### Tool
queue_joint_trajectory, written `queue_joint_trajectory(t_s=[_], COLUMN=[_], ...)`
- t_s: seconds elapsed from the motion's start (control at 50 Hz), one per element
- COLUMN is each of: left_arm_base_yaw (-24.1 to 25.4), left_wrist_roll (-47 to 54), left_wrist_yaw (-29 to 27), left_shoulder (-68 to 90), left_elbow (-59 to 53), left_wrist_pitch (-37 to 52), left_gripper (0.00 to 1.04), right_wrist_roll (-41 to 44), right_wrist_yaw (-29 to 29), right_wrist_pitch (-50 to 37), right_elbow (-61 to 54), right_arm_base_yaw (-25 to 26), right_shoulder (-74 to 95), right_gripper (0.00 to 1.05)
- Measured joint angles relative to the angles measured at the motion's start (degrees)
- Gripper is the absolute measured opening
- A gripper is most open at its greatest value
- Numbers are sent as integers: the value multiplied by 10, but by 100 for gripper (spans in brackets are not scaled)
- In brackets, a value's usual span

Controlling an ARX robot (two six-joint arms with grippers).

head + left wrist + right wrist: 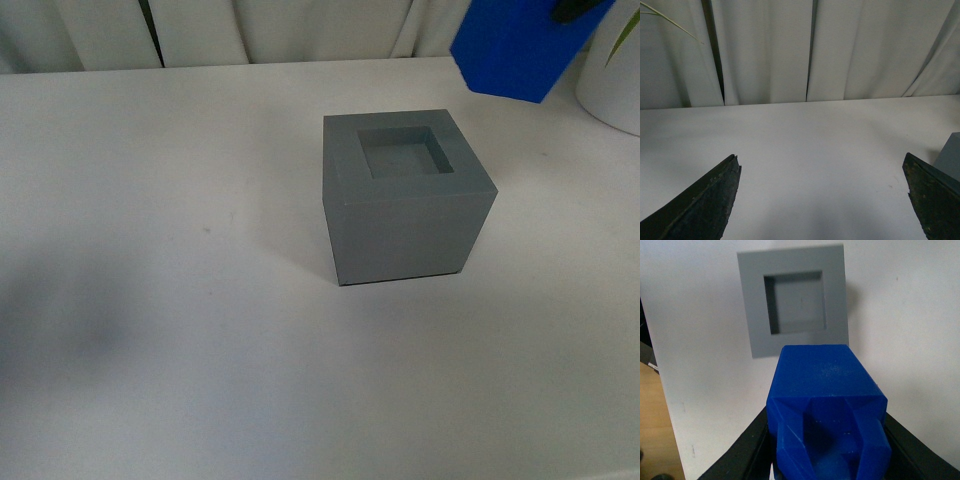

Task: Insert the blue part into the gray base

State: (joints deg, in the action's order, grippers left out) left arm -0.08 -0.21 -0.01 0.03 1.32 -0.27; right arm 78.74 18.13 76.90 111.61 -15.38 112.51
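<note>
R gripper (832, 452) grips blue part (822, 375) near gray base (752, 305).

Left claw (821, 159) spread wide; right claw (829, 452) clamped on blue part (822, 372).

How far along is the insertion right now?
Done: the blue part is picked up, clamped between the fingers of the right gripper and held off the table. In hand: bringing it to the gray base; it is not yet over it. Left: line it up and lower it into the empty recess. The left gripper is open, holding nothing.
</note>
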Motion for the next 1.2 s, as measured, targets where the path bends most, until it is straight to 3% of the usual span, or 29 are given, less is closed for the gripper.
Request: queue_joint_trajectory(t_s=[0.36,1.2], left_arm_base_yaw=[0,0], left_wrist_roll=[0,0], left_wrist_yaw=[0,0], left_shoulder=[0,0], left_elbow=[0,0], left_wrist_pitch=[0,0], left_gripper=[99,99], right_wrist_roll=[-5,-8], right_wrist_yaw=[-26,-38], right_wrist_pitch=[-6,-34], right_elbow=[5,-27], right_arm_base_yaw=[-73,-81], right_shoulder=[23,41], right_gripper=[46,46])
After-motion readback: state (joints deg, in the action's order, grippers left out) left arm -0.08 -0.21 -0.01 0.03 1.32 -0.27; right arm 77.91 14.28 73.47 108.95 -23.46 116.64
